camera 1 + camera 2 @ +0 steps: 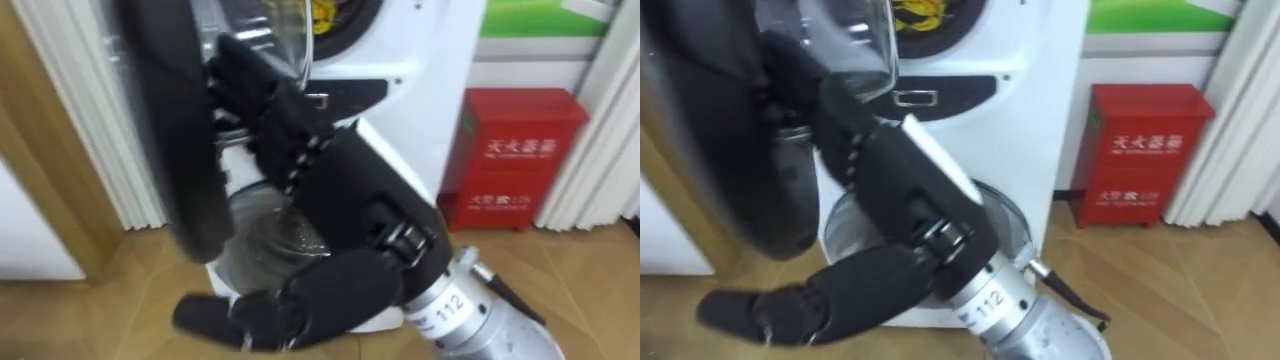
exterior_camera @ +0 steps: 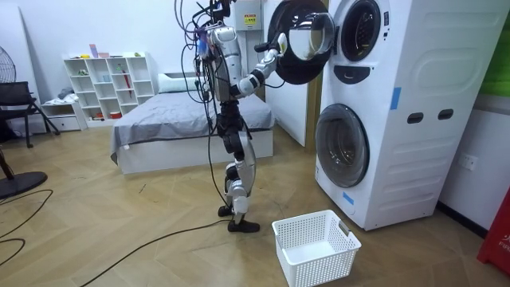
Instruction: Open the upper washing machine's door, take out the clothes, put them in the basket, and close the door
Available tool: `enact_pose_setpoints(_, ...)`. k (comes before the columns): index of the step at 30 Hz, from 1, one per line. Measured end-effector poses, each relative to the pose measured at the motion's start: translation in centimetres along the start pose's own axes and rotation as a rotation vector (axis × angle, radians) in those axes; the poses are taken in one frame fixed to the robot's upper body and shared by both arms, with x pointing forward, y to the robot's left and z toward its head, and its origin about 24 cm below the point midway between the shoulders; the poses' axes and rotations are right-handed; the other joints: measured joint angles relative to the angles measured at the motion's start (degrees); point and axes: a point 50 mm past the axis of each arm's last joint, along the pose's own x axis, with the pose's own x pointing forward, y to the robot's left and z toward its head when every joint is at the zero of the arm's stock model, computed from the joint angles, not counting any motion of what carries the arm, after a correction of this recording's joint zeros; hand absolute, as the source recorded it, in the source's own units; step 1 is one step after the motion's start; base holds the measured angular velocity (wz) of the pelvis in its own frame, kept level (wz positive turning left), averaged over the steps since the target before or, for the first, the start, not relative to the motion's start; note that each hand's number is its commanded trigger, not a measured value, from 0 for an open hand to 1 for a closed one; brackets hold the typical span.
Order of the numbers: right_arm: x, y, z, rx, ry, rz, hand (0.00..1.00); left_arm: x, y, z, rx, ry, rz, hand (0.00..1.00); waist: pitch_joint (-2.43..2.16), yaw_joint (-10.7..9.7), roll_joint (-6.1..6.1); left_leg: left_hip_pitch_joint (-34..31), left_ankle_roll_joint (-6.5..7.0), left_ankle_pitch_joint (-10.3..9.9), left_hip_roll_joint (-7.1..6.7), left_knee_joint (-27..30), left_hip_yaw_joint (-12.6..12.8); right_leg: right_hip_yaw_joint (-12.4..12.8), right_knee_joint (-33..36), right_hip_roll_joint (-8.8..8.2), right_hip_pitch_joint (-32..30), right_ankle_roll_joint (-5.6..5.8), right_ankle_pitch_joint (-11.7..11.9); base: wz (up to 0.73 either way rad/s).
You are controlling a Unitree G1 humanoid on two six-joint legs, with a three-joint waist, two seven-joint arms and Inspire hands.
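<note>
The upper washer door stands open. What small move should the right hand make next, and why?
Probably keep the right hand against the open door and push it further open to the left, away from the opening of the upper washer. The hand rests with straight fingers against the door and holds nothing.

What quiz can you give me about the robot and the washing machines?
1. True or false: the top machine has its door closed.
2. Which colour is the clothing inside it? A) yellow B) blue C) black
3. Fill in: the white basket stands on the ____.

Key:
1. False. The door stands open, and the right hand is against it.
2. A.
3. Floor.
</note>
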Motion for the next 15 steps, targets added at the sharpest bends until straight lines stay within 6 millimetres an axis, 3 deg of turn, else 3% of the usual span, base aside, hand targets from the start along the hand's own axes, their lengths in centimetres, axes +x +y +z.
enact_pose_setpoints(7,-0.2,0.9,-2.1,0.053,0.085,0.092,0.0,0.1,0.4,0.0,0.004,-0.006,0.008,0.0,0.44,0.37,-2.13,-0.23,0.41,0.1,-0.49,-0.39,-0.36,-0.03,-0.16,-0.43,-0.05,0.03,-0.04,0.04)
enact_pose_setpoints(15,-0.2,1.5,-2.3,0.063,0.089,0.163,0.0,0.1,0.5,0.2,0.003,-0.017,0.01,0.0,0.38,1.13,-2.28,0.31,0.43,0.08,-0.76,-1.51,-0.36,-0.65,-0.91,-0.75,0.52,0.22,0.3,0.0)
